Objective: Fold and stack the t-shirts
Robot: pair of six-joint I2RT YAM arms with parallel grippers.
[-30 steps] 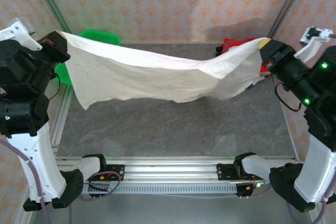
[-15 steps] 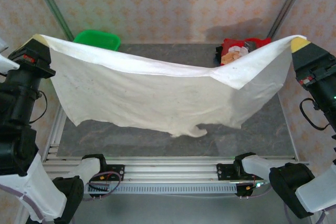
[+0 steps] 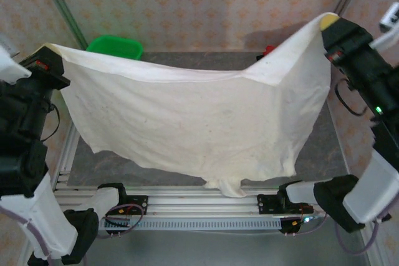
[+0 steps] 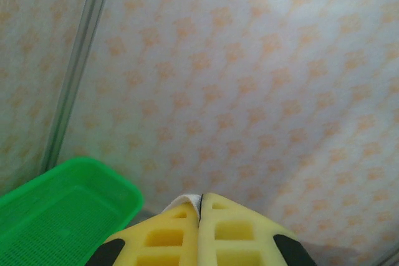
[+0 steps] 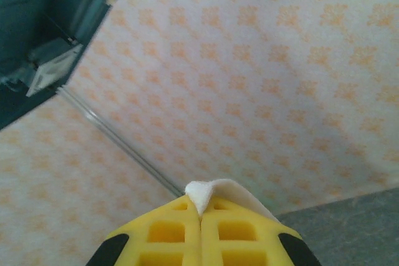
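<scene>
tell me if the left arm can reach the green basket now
Probably not. The left gripper is shut on a corner of the off-white shirt, which the right gripper holds up too. The green basket sits nearby, but going for it would drag the shirt.

The shirt point(image 3: 187, 116) is soft, matt off-white cloth, lightly creased and flecked with small dark marks. The left claw point(image 4: 201, 202) and right claw point(image 5: 201, 207) have yellow fingers that look like matt moulded plastic with square recesses. The basket point(image 4: 56, 216) is bright green plastic with a fine mesh floor and a slight sheen, the surface point(image 3: 93, 166) is dull mottled grey like stone, the rail point(image 3: 199, 207) at its near edge is brushed silvery metal, and the left arm point(image 3: 31, 210) and right arm point(image 3: 374, 185) wear smooth black and white plastic shells.
</scene>
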